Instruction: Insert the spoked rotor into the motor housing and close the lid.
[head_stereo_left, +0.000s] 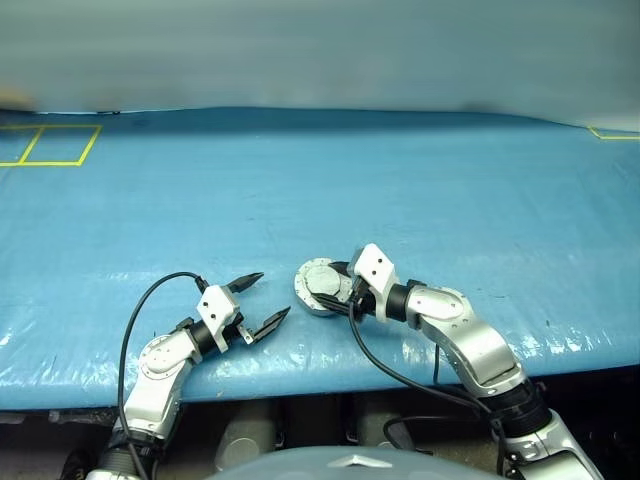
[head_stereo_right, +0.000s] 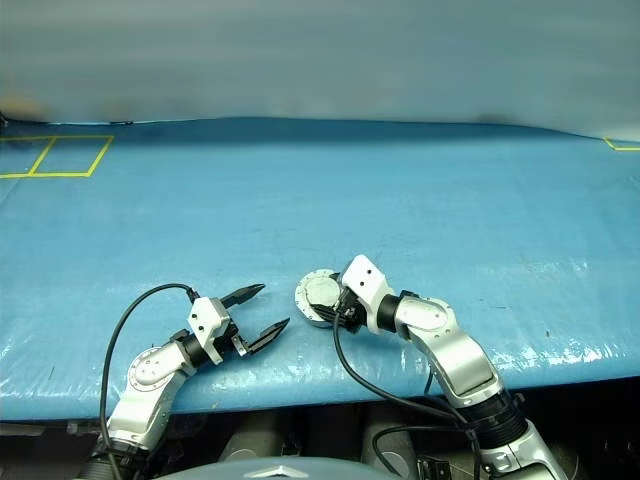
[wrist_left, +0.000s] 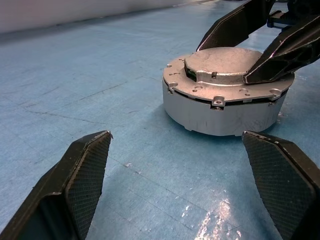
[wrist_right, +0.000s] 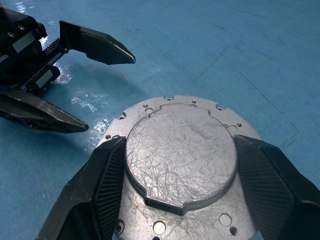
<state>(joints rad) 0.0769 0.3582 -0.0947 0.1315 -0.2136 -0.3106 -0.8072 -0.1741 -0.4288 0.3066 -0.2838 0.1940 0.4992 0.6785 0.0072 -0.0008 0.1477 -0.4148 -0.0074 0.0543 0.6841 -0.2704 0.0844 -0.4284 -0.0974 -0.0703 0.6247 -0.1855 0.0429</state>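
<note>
My right gripper (wrist_right: 175, 165) clamps the lid (wrist_right: 181, 152) sitting on the motor housing (wrist_left: 220, 107); my left gripper (head_stereo_left: 262, 297) gapes wide just beside it.

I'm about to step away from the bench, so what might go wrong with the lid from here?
The right gripper straddles the raised centre of the lid, which sits on the motor housing. If its grip is off-centre, the lid might tilt rather than seat flat. A dark gap shows under the lid's rim, so it may not be fully down. The open left gripper hangs apart from the housing, so nothing braces it and it might slide on the blue table.
</note>
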